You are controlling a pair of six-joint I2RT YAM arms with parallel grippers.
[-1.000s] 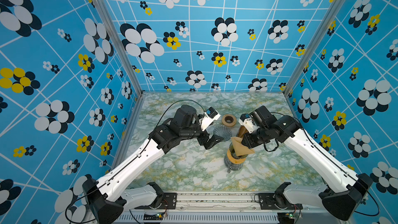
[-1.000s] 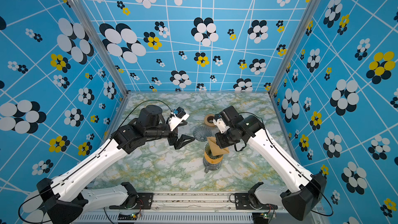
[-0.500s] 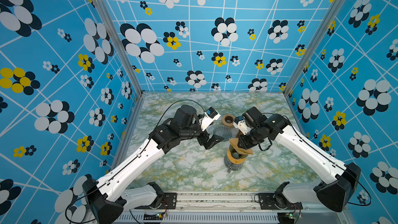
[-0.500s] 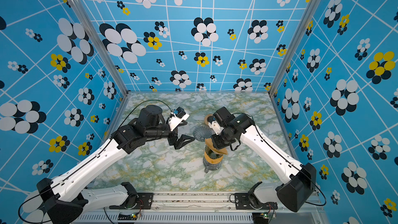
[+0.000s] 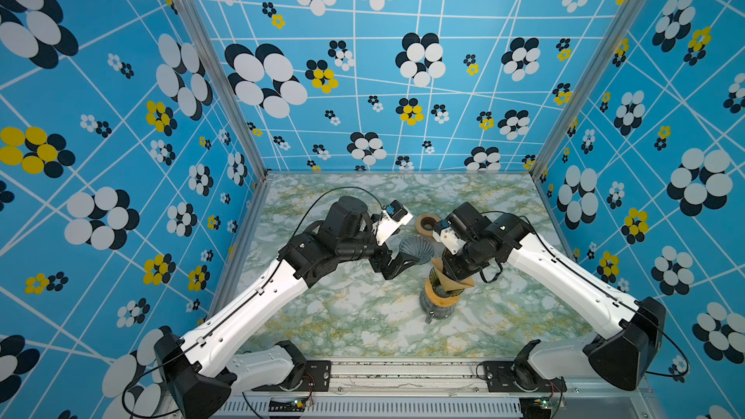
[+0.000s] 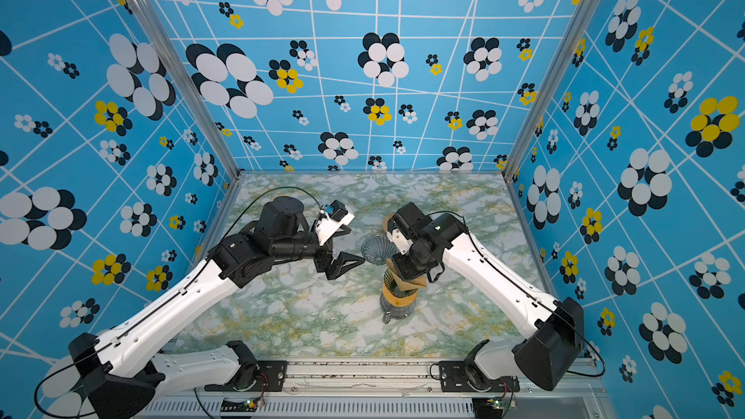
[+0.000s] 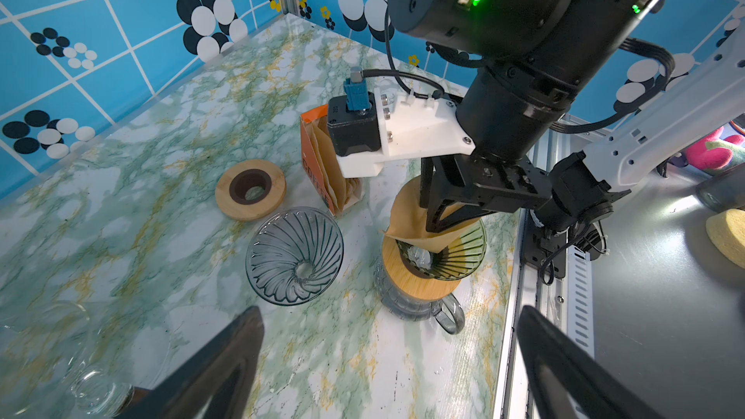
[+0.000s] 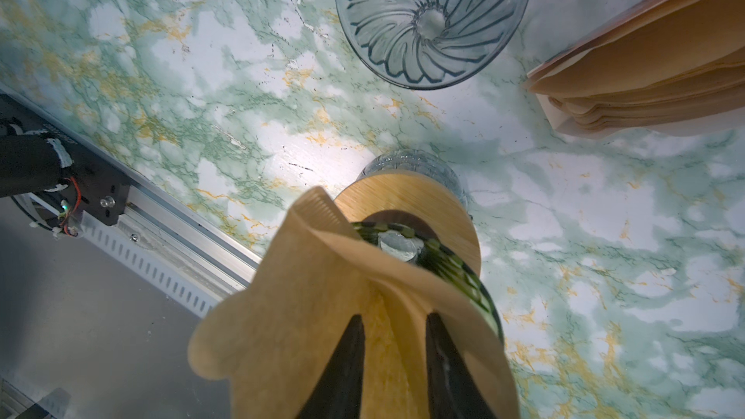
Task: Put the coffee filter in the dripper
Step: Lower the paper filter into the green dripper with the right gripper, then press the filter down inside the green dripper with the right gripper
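Left wrist view: a glass mug (image 7: 397,304) stands on the marbled table (image 7: 121,215) with a wooden collar (image 7: 403,280) on its mouth, and the green ribbed dripper (image 7: 463,251) sits in that collar. The brown paper coffee filter (image 7: 411,211) is at the dripper's mouth, opened into a loose cone. One side spills over the rim and hides it; how deep its point reaches cannot be seen. Near the mug a clear glass dripper (image 7: 296,253) lies empty on the table, with a wooden ring (image 7: 250,189) flat on the table just past it. An upright orange box (image 7: 312,163) holds a stack of more brown filters. The right arm reaches over the mug from above with its wrist bent downward, so in both top views its body covers much of the green dripper and the filter (image 5: 453,282). In the right wrist view the right gripper (image 8: 395,318) has both fingers down in the filter's cone. Its jaws stand a little apart, with creased paper showing in the gap rather than pinched flat. The left gripper (image 6: 342,264) is near the clear dripper without touching it, its jaws spread wide with nothing between them, apart from the mug. The filter is unbleached tan and finely crimped along one edge. Its wall is folded and wavy rather than smooth against the green ribs.
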